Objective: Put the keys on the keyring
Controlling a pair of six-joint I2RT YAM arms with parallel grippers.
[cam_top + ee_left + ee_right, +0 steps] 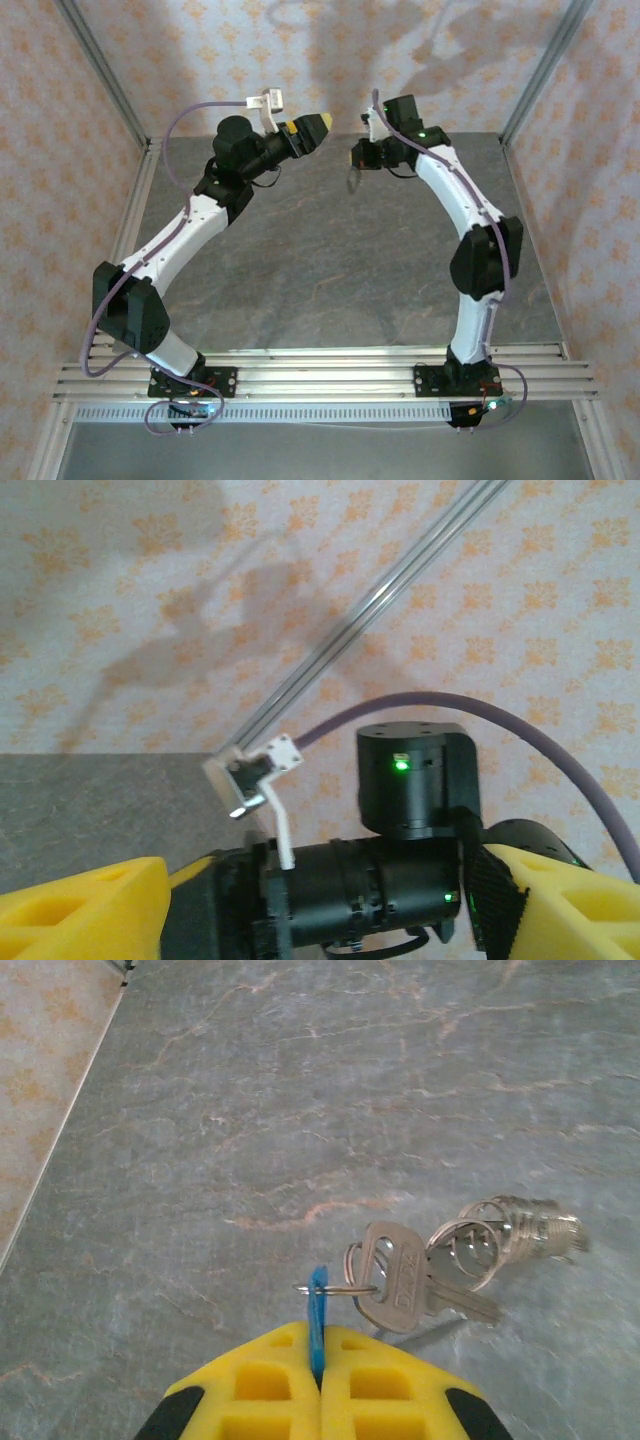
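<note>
Two robot arms are raised over a grey marbled table [250, 1110], their grippers facing each other near the back wall with a gap between them. The right gripper [320, 1355] has its yellow jaws closed tight on the thin edge of a blue key [317, 1305]. A small ring [338, 1286] passes through that key and through a silver key [395, 1282], which hangs beside it. A bunch of coiled rings [478, 1248] hangs from the silver key. The left gripper [318, 124] holds nothing, its yellow fingers [85, 910] spread wide apart.
</note>
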